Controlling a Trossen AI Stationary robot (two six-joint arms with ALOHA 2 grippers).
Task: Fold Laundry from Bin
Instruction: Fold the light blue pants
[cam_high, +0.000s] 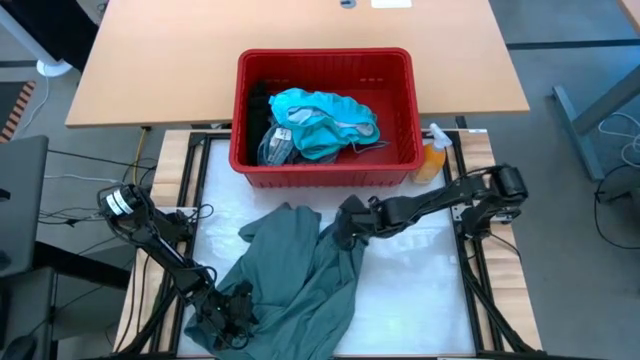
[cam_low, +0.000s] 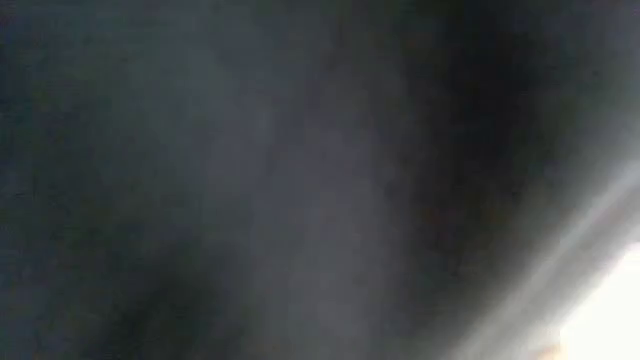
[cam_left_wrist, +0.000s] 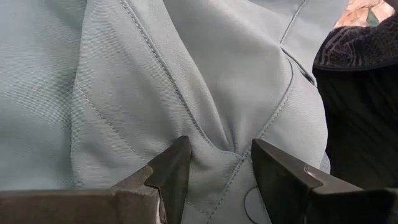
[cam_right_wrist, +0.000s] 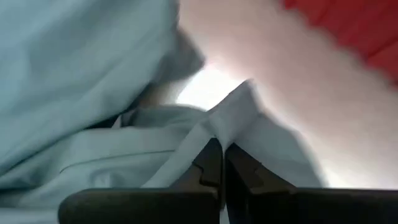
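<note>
A dull grey-green garment (cam_high: 295, 275) lies crumpled on the white table top in front of the red bin (cam_high: 325, 175). The bin holds bright teal laundry (cam_high: 325, 120), with a black piece (cam_high: 258, 105) at its left side. My left gripper (cam_high: 232, 308) is at the garment's near left part and is part open. My right gripper (cam_high: 343, 228) is at the garment's far right edge, shut on it. The low view shows only a dark blur. My left gripper stands part open over a bunched fold of the garment where stitched seams meet (cam_left_wrist: 219, 163) between its two fingers (cam_left_wrist: 177, 171). It comes slanting down from the table's left side. The cloth around the fold is slack. My right gripper pinches a folded edge of the garment (cam_right_wrist: 239, 106) between its shut fingers (cam_right_wrist: 211, 158), slanting down from the table's right side. The edge stands up in a small peak at the fingertips. The cloth beyond lies slack on the table.
An orange spray bottle (cam_high: 432, 160) stands just right of the bin. A wooden table top (cam_high: 150, 70) lies behind the bin. The white surface (cam_high: 420, 290) to the garment's right is bare. A dark frame (cam_high: 480, 290) borders the work area.
</note>
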